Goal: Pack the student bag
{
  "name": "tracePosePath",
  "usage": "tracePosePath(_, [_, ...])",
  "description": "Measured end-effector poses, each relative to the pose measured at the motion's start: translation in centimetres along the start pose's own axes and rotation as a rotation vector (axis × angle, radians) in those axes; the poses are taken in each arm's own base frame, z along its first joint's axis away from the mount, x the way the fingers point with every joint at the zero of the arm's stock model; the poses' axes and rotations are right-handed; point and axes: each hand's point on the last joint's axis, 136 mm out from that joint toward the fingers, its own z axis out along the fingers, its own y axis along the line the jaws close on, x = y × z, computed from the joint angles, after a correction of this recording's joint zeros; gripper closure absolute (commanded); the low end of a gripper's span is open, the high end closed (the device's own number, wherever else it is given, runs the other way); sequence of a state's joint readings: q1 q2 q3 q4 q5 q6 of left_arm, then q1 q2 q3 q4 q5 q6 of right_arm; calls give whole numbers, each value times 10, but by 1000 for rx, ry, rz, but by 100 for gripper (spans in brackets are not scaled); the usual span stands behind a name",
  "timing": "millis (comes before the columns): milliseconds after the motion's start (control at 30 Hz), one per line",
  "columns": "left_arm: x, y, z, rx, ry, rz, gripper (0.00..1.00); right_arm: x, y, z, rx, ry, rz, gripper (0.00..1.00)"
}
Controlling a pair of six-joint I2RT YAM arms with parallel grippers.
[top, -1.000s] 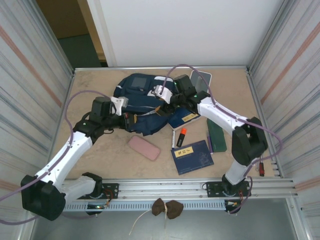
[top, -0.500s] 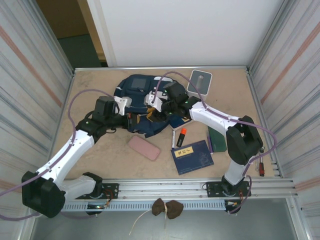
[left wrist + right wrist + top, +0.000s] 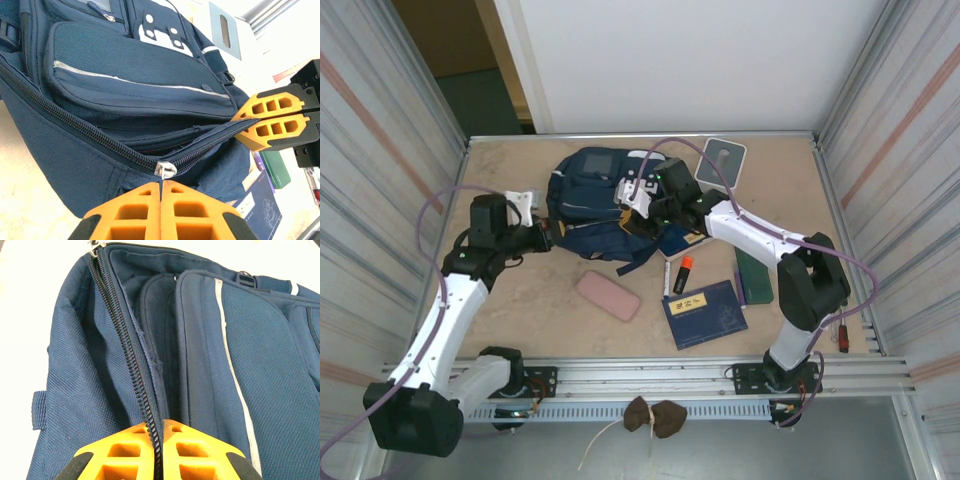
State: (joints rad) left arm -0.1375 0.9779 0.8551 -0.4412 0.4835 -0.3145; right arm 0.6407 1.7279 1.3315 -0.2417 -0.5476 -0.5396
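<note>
- While the student bag (image 3: 595,200) lies flat toward the back middle of the table (image 3: 530,310), we see navy woven fabric, a thin reflective stripe and a white patch facing up. Its main zipper is parted along the near side.
- Our left arm stretches forward from its base, elbow bent, with the wrist turned inward at the bag's left end.
- The left gripper (image 3: 542,237) has its ribbed orange fingers pressed together. They pinch the thin tab hanging from the silver zipper slider (image 3: 165,170).
- Our right arm arches in from the right, forearm angled across to the bag's right end.
- The right gripper (image 3: 638,215) is clamped tight on the bag's black toothed zipper edge, which runs straight between its fingers.
- Nearer us lie a rounded pink case (image 3: 607,296), an orange-capped marker (image 3: 682,273), a blue book (image 3: 705,313) and a flat green item (image 3: 753,270).
- A white-grey box (image 3: 720,160) sits at the back right.
</note>
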Motion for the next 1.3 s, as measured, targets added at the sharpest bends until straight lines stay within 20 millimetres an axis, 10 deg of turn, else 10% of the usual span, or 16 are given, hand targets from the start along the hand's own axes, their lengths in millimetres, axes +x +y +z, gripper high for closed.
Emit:
tracePosePath(500, [26, -32, 13, 92, 92, 56, 100, -11, 0, -6, 8, 28, 63, 39])
tracePosePath(767, [50, -24, 24, 71, 158, 37, 100, -19, 36, 16, -105, 8, 73, 37])
tracePosePath(1100, [90, -7, 39, 22, 200, -13, 100, 28, 73, 44, -202, 96, 168, 39])
tracePosePath(1300, [106, -7, 45, 22, 197, -13, 100, 59, 84, 60, -202, 163, 194, 62])
